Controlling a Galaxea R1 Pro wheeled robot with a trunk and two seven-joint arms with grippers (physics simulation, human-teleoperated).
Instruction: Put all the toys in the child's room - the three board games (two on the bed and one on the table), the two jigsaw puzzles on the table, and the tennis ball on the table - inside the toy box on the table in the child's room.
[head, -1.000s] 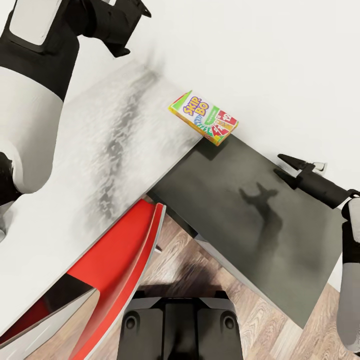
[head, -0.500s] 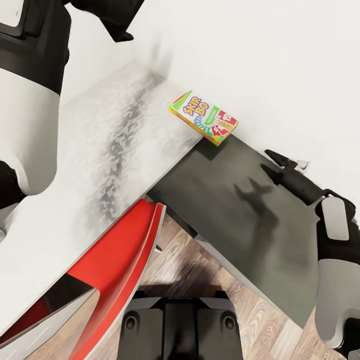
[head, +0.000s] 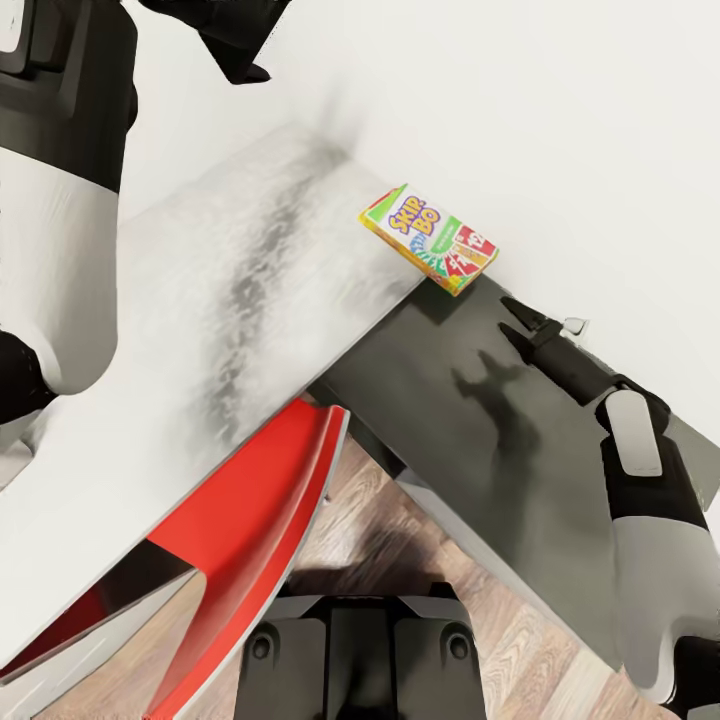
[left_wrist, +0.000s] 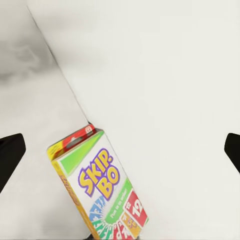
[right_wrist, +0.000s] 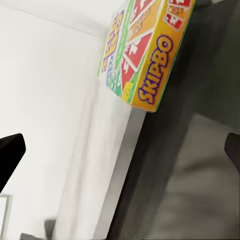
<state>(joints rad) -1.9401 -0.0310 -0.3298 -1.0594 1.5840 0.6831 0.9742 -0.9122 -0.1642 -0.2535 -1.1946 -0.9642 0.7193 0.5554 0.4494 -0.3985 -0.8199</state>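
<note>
One board game (head: 430, 238), a green-edged Skip-Bo box, lies flat on the table where the light grey wing (head: 230, 290) meets the dark grey wing (head: 480, 430), close to the white wall. My right gripper (head: 505, 316) hovers open over the dark wing, a short way right of the box, pointing at it. My left gripper (head: 255, 40) hangs open high above the light wing. The left wrist view looks down on the box (left_wrist: 100, 185) between open fingers (left_wrist: 10, 160). In the right wrist view the box's orange side (right_wrist: 142, 55) lies ahead of open fingers (right_wrist: 10, 155).
A red chair (head: 250, 500) stands tucked under the light wing's near edge, in front of my base (head: 360, 650). Wood-plank floor (head: 400, 520) shows below the table. The white wall (head: 560, 120) runs right behind the box.
My right gripper has moved left along the dark wing, closer to the box. The left arm has risen slightly. The whole view has shifted a little, so the camera moved.
</note>
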